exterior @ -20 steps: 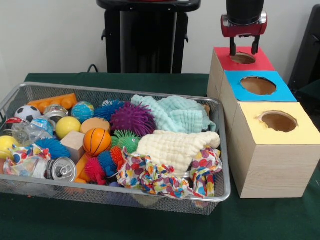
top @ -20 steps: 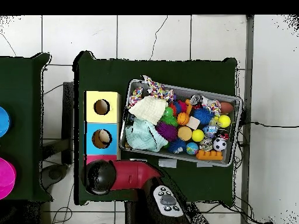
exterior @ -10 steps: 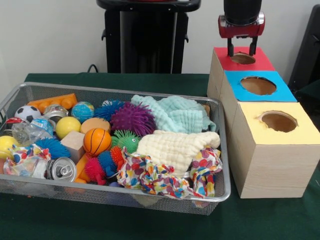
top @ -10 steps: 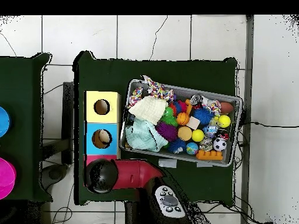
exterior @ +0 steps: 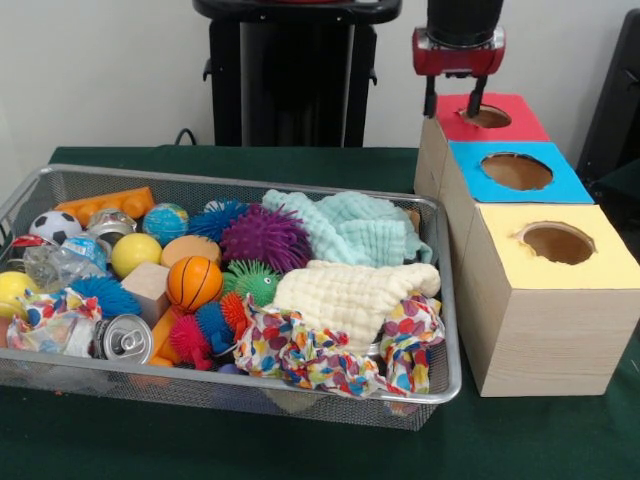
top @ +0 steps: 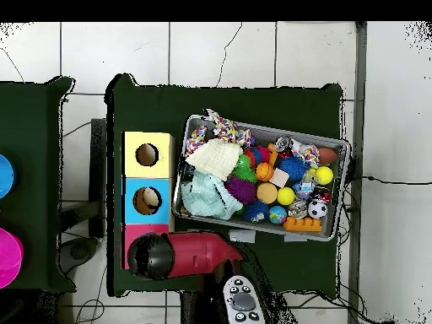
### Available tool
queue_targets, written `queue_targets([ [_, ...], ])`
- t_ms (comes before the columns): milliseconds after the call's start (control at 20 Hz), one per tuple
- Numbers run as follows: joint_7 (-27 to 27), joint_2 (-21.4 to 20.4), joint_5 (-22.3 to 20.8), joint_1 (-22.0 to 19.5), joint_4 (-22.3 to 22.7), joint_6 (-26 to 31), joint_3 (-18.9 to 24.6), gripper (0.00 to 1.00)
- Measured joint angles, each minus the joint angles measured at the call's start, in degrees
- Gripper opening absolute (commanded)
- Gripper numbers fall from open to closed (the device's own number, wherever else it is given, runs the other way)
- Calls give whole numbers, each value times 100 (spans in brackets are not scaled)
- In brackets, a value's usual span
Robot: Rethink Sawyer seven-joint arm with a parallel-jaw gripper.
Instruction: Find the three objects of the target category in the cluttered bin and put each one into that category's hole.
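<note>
My gripper [exterior: 452, 108] is open and empty. It hangs over the left edge of the red-topped plywood box [exterior: 520, 126], just left of the red-surround hole [exterior: 488, 117]. In the overhead view the arm's dark wrist [top: 150, 256] covers most of that box [top: 131, 239], and the hole is hidden. The silver wire-mesh bin [exterior: 250, 185] fills the left of the table and also shows in the overhead view [top: 344, 186]. No plush animal shows in it. Cloths and balls cover its contents.
The bin holds a mint cloth [exterior: 355, 228], a cream cloth [exterior: 345, 295], a patterned cloth [exterior: 300, 355], a purple spiky ball [exterior: 265, 237], an orange basketball [exterior: 194, 283] and a can [exterior: 125, 340]. The blue-surround hole [exterior: 517, 171] and yellow-surround hole [exterior: 557, 243] are nearer the camera.
My gripper has moved left in the front view, from over the red-surround hole to the box's left edge. It stays open and empty.
</note>
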Motion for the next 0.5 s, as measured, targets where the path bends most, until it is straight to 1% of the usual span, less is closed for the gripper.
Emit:
queue_targets([
  [200, 0, -2, -204, -4, -127, -2, -331, 100],
  [500, 0, -2, -262, -62, -170, -76, -615, 100],
])
